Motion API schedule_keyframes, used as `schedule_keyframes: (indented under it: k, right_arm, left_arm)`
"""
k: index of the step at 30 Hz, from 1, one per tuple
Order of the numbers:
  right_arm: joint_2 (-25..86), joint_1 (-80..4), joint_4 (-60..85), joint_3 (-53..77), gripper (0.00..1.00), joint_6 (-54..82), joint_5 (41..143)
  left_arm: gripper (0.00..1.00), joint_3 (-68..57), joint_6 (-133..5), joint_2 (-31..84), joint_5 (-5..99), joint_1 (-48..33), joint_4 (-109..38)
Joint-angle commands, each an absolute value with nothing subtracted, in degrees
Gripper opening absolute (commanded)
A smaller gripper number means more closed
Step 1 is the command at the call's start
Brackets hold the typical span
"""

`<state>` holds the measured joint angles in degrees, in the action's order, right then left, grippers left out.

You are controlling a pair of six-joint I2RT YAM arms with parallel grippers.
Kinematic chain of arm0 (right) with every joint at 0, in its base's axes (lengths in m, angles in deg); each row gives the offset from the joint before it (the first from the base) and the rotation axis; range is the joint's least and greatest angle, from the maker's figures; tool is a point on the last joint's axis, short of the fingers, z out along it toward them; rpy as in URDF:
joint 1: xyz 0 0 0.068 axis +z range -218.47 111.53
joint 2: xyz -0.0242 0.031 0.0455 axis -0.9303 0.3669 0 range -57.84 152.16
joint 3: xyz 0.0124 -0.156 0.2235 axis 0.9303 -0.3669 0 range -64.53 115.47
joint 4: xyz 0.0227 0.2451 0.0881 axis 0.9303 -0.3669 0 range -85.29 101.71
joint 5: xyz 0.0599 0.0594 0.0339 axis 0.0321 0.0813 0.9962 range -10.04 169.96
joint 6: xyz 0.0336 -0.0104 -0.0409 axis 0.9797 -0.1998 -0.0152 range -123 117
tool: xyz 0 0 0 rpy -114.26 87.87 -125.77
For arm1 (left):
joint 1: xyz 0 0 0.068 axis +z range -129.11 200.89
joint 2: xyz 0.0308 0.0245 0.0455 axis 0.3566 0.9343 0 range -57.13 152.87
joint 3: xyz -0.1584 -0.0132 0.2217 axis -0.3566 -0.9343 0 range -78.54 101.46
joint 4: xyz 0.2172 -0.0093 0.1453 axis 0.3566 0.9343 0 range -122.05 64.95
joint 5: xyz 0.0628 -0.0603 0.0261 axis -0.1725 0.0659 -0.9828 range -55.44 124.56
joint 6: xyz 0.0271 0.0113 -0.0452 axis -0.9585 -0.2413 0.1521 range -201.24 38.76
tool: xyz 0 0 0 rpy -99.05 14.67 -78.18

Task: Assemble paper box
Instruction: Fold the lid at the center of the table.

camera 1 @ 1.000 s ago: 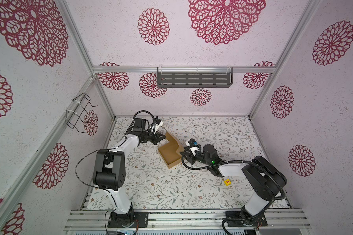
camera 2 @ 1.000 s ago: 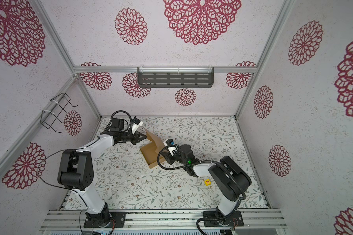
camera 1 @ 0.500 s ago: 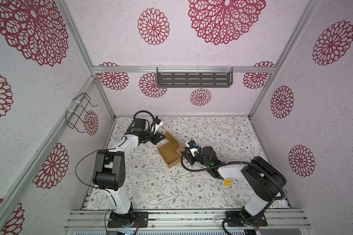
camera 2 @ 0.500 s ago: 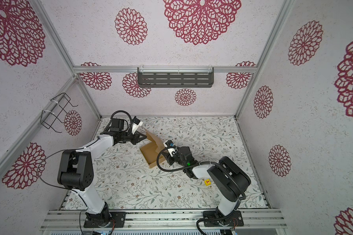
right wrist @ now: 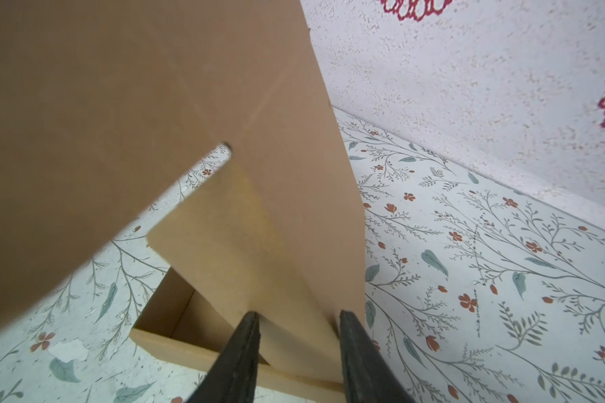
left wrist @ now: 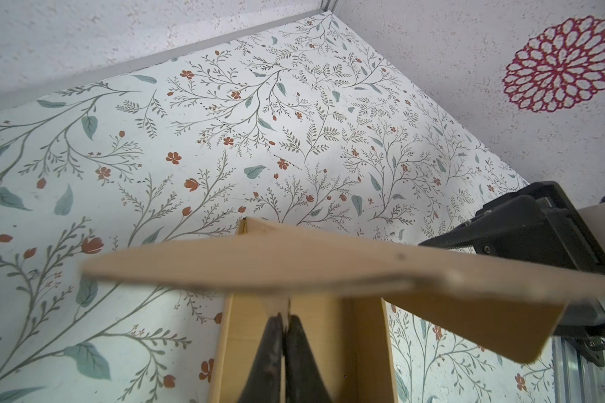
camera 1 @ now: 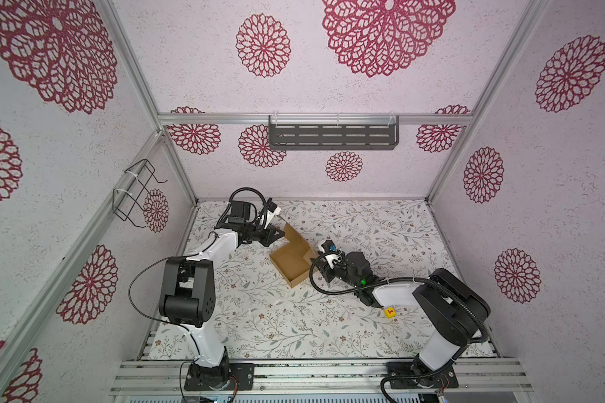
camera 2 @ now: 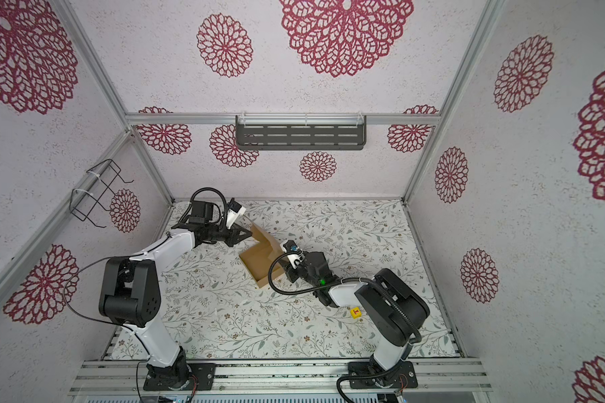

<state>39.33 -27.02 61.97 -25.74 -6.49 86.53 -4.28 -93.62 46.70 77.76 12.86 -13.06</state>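
One paper box (camera 1: 290, 261), in left claw (left wrist: 284, 319)

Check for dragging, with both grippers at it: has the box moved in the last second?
No. In a top view the box sits just as far from the yellow cube as before, with its near corner on the same spot.

A lab robot cell; aluminium frame (camera 1: 224, 119), patterned walls (camera 1: 556, 216).

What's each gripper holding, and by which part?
The left gripper is shut on the paper box, pinching the edge of its raised far flap. The right gripper straddles another flap; clamped or not, cannot tell.
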Motion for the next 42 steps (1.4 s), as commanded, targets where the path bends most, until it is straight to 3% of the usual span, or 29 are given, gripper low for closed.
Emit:
schedule_keyframes:
  k: [1,24,42]
  right_arm:
    - [39.1,-26.66,64.49,-23.58,0.4,-7.22,84.46]
    - [39.83,-25.76,64.0,-24.42,0.39,-7.61,84.89]
    - [41.29,-23.67,61.04,-24.71,0.39,-10.9,82.92]
  left_arm:
    - [0.08,-3.49,-94.64,46.3,80.7,11.22,-9.2]
    - [0.09,-4.35,-95.81,46.84,76.89,11.01,-7.16]
    - [0.18,-5.06,-95.97,46.03,73.59,12.58,-4.89]
